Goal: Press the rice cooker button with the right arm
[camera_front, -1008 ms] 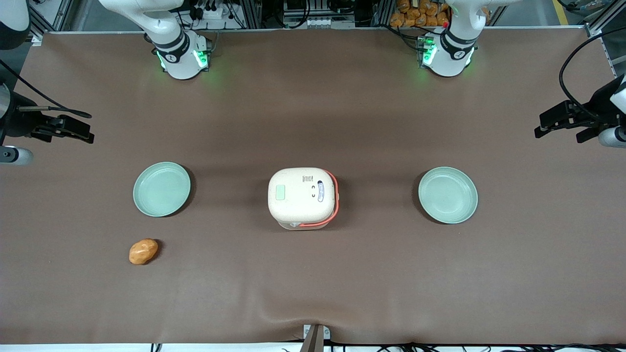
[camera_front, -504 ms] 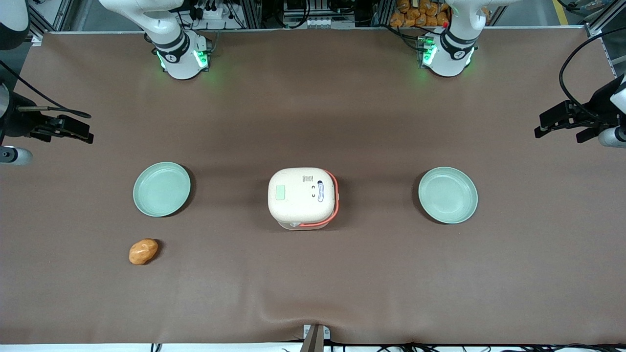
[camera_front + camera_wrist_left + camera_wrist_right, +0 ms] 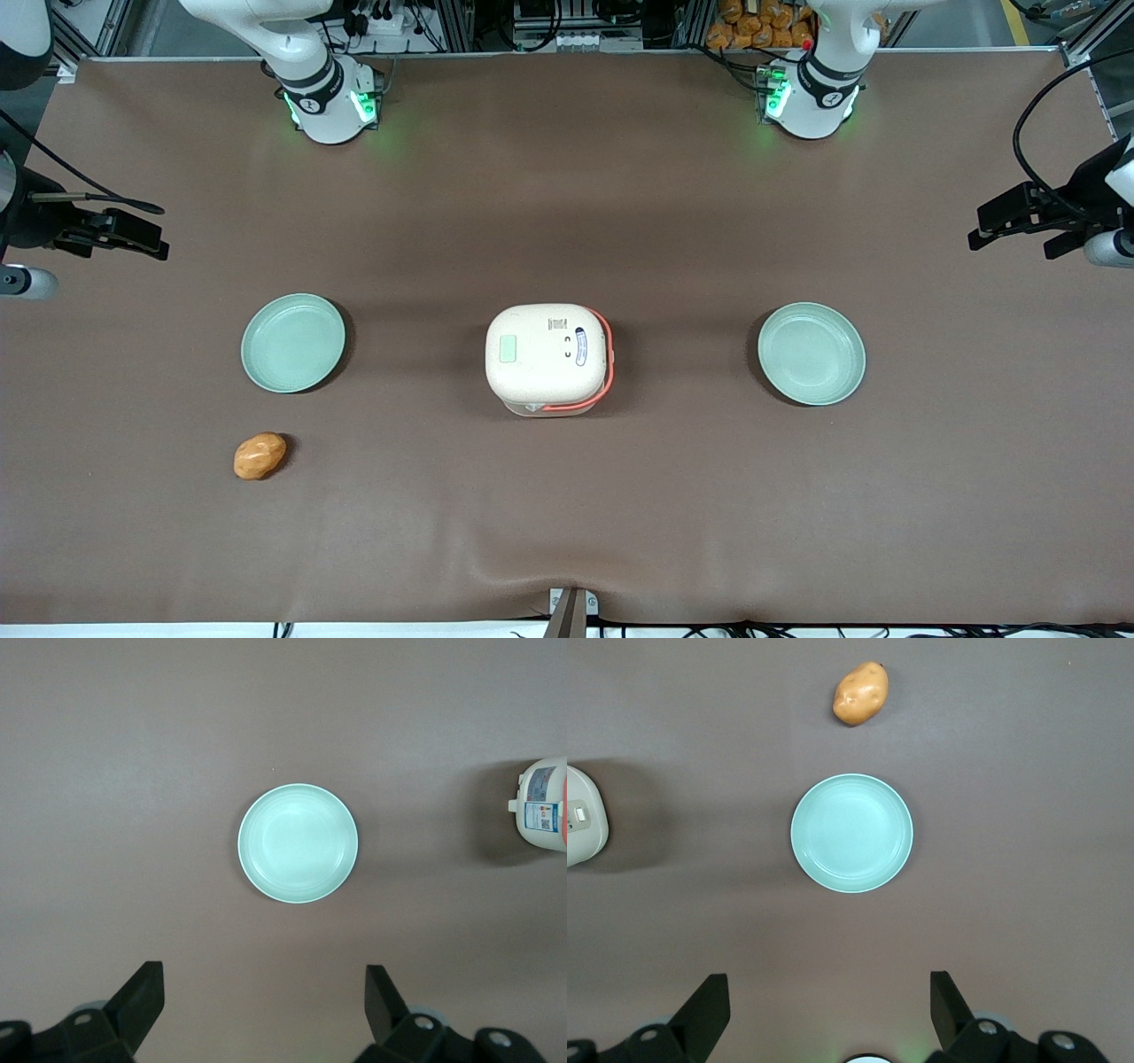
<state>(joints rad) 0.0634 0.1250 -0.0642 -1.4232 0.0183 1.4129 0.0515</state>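
Observation:
The cream-white rice cooker [image 3: 547, 357] with its orange-red hoop handle stands shut at the middle of the table. The pale green button [image 3: 508, 348] is on its lid, on the side toward the working arm's end. The right arm's black gripper [image 3: 133, 237] hangs high over the working arm's end of the table, well away from the cooker. In the right wrist view the gripper [image 3: 828, 1010] is open and empty, with both dark fingers [image 3: 707, 1008] wide apart above bare table beside a green plate. An edge of the cooker [image 3: 583, 815] shows there.
A pale green plate [image 3: 293, 343] lies between the cooker and the working arm's end, seen also from the wrist [image 3: 851, 833]. A potato [image 3: 260, 455] lies nearer the front camera than that plate. A second green plate [image 3: 811, 354] lies toward the parked arm's end.

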